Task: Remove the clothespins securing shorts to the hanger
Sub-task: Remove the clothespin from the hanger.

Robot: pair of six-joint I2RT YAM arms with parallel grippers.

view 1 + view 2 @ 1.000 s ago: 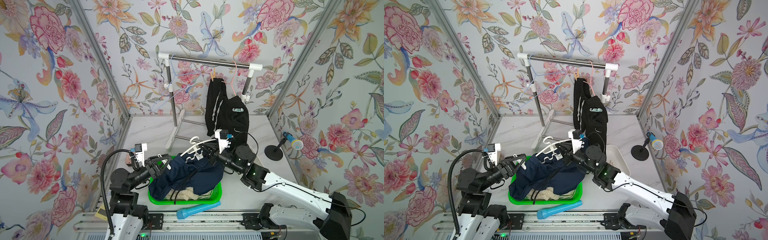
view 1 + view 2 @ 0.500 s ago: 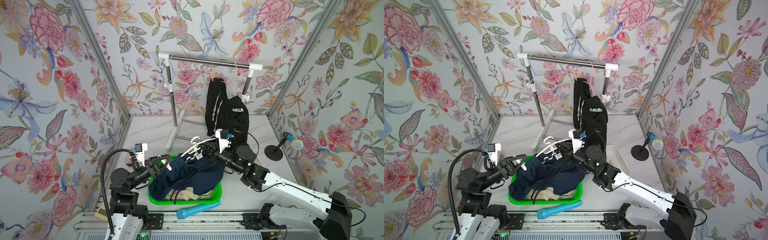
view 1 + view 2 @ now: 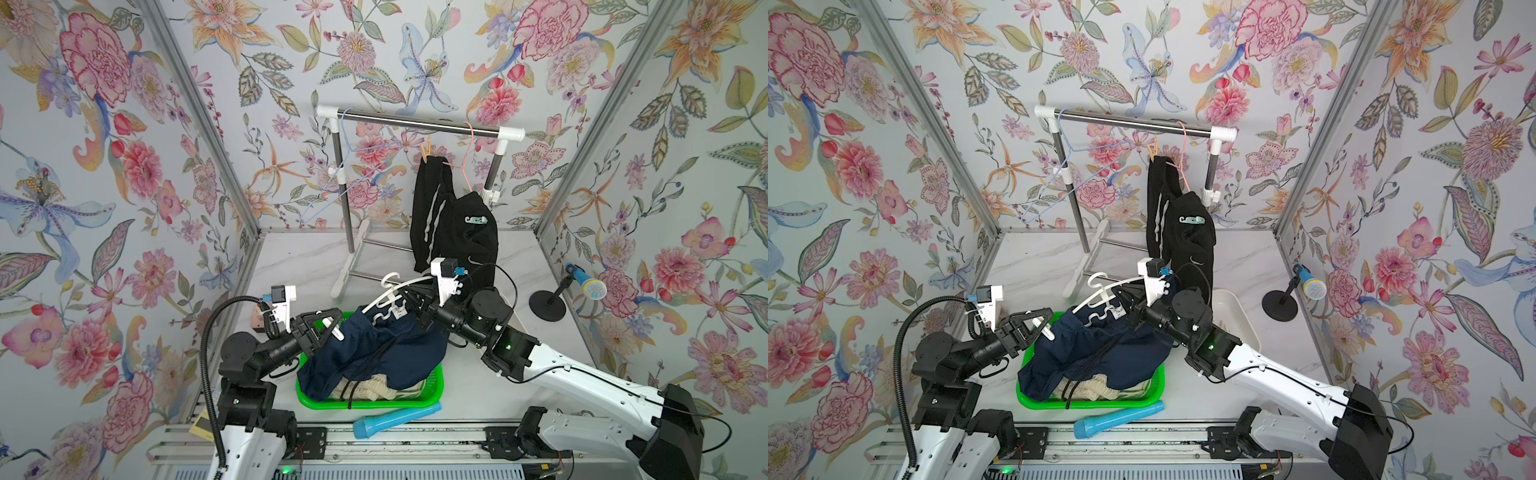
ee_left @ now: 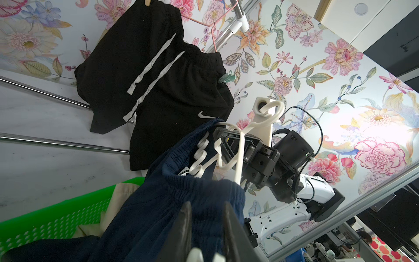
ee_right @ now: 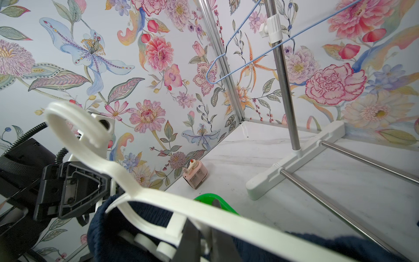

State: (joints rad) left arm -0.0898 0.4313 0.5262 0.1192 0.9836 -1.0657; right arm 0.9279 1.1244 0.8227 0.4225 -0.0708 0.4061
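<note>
You are looking into a booth with floral-papered walls (image 3: pixel 124 166) on three sides and a pale, marble-veined table (image 3: pixel 299 257) underneath. At the back stands the garment rack (image 3: pixel 415 123). From its rail the black shorts (image 3: pixel 453 224) hang on a pink hanger (image 4: pixel 213 24). A wooden clothespin (image 3: pixel 425 150) sits at their upper corner and a teal clip (image 3: pixel 476 219) lower on the waistband. In the left wrist view the frame edge cuts that wooden pin off. A bare blue hanger (image 5: pixel 249 63) hangs at the rail's other end.

Nearer you, the navy shorts (image 3: pixel 374 353) drape from a white hanger (image 3: pixel 411 284) down into the green basket (image 3: pixel 370 404), covering most of it. The cream shorts (image 3: pixel 374 384) lie beneath them, with only a strip showing.

Your right gripper (image 5: pixel 203 217) is clamped on the white hanger's bar, holding it above the basket. Your left gripper (image 4: pixel 206 208) is at the navy waistband, its fingers close on either side of the white clip (image 3: pixel 333 329). You cannot tell whether they press it, because the wrist view cuts the clip off at its edge.

A white tray (image 3: pixel 1237 316) is largely hidden behind the right arm. A blue tube (image 3: pixel 395 419) lies in front of the basket, and a microphone (image 3: pixel 590 286) stands near the right wall. A small pink object (image 5: pixel 196 175), hard to identify, rests by the left wall.
</note>
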